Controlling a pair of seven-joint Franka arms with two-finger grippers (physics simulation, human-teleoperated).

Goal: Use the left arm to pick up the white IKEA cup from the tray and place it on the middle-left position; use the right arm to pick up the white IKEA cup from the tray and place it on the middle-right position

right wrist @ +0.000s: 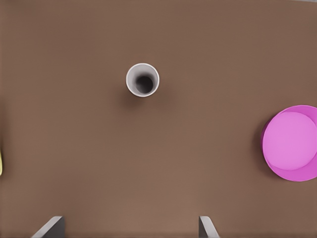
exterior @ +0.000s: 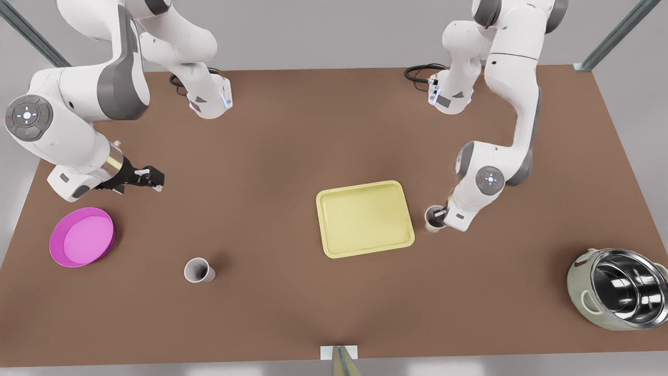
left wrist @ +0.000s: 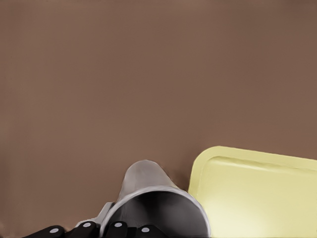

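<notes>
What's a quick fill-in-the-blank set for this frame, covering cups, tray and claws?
1. The number of cups on the tray is ___.
2. The left claw grips a white cup just off the tray's edge on the front view's ___.
3. The other cup stands on the table near a dish coloured ___.
4. The right claw hovers above the table with fingers ___.

Missing words: zero; right; magenta; open

A white cup [left wrist: 148, 198] is held above the brown surface [left wrist: 124, 84] just beside the pale yellow tray [left wrist: 257, 193], with the left gripper's dark fingers [left wrist: 84, 229] at its rim.
</notes>
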